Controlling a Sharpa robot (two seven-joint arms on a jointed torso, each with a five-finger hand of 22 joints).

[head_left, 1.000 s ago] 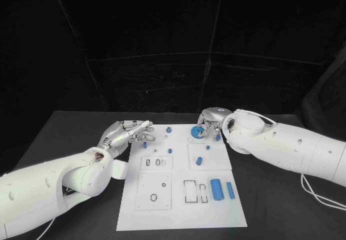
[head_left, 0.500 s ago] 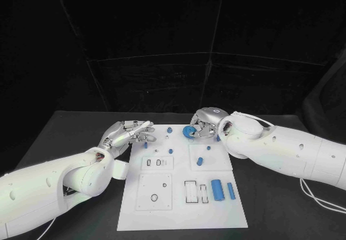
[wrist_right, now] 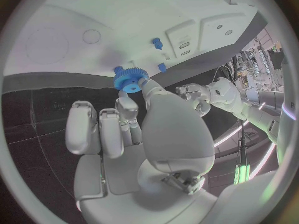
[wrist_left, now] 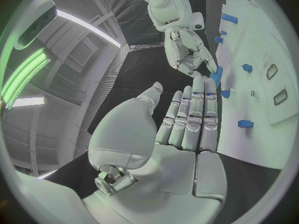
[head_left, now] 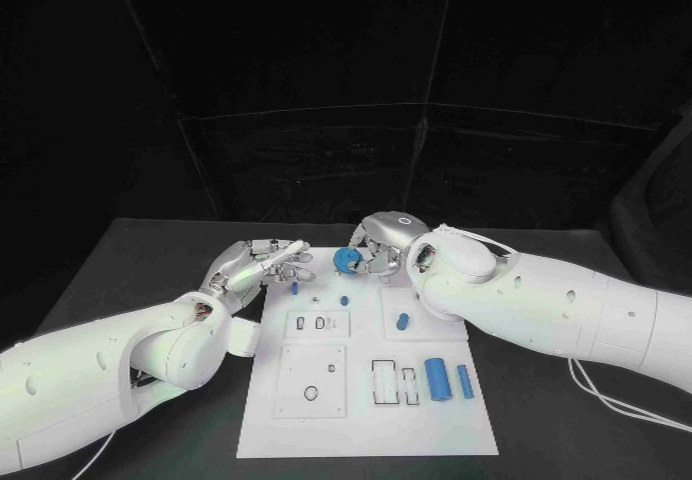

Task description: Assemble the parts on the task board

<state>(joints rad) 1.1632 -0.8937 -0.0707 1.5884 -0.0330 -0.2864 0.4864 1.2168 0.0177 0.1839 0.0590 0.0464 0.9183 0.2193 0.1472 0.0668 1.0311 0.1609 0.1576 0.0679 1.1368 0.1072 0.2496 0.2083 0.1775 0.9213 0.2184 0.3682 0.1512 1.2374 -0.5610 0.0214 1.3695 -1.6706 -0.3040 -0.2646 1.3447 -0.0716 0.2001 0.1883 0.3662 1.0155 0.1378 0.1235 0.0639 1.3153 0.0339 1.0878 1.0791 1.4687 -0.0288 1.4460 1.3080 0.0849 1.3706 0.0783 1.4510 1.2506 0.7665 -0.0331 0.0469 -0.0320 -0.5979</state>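
Several blue parts [head_left: 434, 380] on task board [head_left: 364, 430]; right hand [head_left: 372, 250] pinches blue gear [head_left: 348, 260].

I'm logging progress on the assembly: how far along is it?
Early on. Small pegs already stand in the board. The right hand holds a blue gear above the board's far edge; the left hand is empty. Two cylinders and an oval piece lie loose.

Both hands at the far edge of the board [head_left: 361, 420].
Right hand [head_left: 378, 245] holds a gear [head_left: 348, 260] over the far middle; left hand [head_left: 257, 264] lies left of it, two cylinders [head_left: 446, 381] near right.
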